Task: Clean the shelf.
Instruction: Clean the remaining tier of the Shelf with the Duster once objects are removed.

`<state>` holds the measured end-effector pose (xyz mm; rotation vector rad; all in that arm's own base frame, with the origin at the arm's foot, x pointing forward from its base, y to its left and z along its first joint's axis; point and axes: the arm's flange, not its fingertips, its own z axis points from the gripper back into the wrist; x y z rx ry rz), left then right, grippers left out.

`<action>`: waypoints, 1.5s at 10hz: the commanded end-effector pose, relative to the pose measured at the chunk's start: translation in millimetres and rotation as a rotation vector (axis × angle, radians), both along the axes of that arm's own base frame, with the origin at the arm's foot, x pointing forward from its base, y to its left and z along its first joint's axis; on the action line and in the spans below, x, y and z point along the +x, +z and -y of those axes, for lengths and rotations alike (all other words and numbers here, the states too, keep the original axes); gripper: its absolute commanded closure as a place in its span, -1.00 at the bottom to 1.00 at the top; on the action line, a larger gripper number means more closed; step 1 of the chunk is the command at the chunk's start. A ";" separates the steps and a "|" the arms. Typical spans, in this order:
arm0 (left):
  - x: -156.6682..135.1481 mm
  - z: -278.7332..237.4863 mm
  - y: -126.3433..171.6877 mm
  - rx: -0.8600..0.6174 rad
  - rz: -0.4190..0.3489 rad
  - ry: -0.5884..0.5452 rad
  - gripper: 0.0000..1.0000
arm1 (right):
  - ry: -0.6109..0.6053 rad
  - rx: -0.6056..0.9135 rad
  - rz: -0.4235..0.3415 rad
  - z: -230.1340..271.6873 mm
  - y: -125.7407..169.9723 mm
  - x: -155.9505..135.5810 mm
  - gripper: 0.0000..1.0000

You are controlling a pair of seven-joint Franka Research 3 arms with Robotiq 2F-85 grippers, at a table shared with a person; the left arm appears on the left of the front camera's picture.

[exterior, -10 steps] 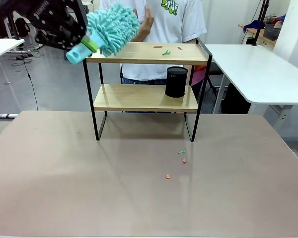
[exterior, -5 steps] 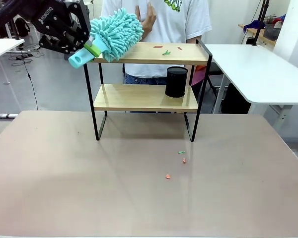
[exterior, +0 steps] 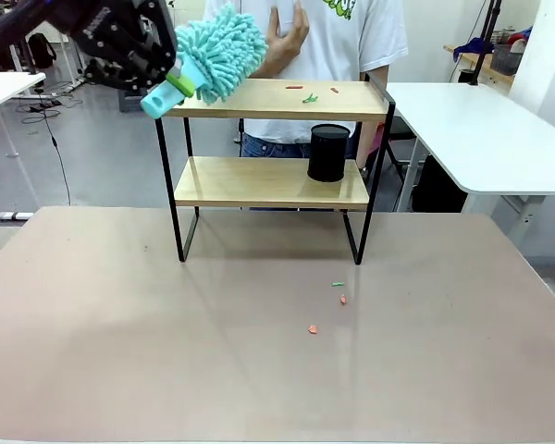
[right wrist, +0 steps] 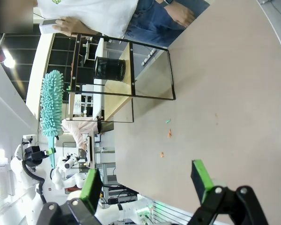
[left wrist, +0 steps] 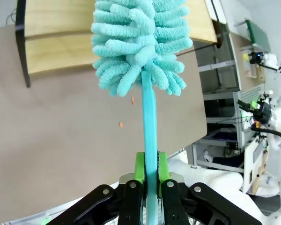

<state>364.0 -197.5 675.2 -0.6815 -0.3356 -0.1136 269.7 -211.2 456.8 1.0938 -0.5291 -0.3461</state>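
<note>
Upright at the far middle of the table (exterior: 120, 324), the shelf (exterior: 268, 100) runs lengthwise left to right, its open front toward me. My left fingers (left wrist: 139, 168) clamp the handle of a teal duster (exterior: 222, 46), its fluffy head over the top board's left end. My right fingers (right wrist: 201, 178) stand wide apart, empty.
</note>
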 end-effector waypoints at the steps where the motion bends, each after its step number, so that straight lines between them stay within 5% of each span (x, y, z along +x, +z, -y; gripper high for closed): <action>1: 31.3 30.6 8.2 0.076 -0.017 0.085 0.75 | 0.000 0.004 0.034 -0.5 0.2 2.2 -1.00; 7: 73.1 72.0 -0.4 0.127 -0.120 -0.027 0.75 | 0.000 0.004 0.034 -0.5 0.2 2.2 -1.00; 11: 78.0 98.8 -1.8 0.134 -0.161 -0.288 0.75 | 0.000 0.004 0.034 -0.5 0.2 2.2 -1.00; 15: 66.1 68.9 6.2 0.099 -0.165 -0.480 0.75 | 0.000 0.004 0.034 -0.5 0.2 2.2 -1.00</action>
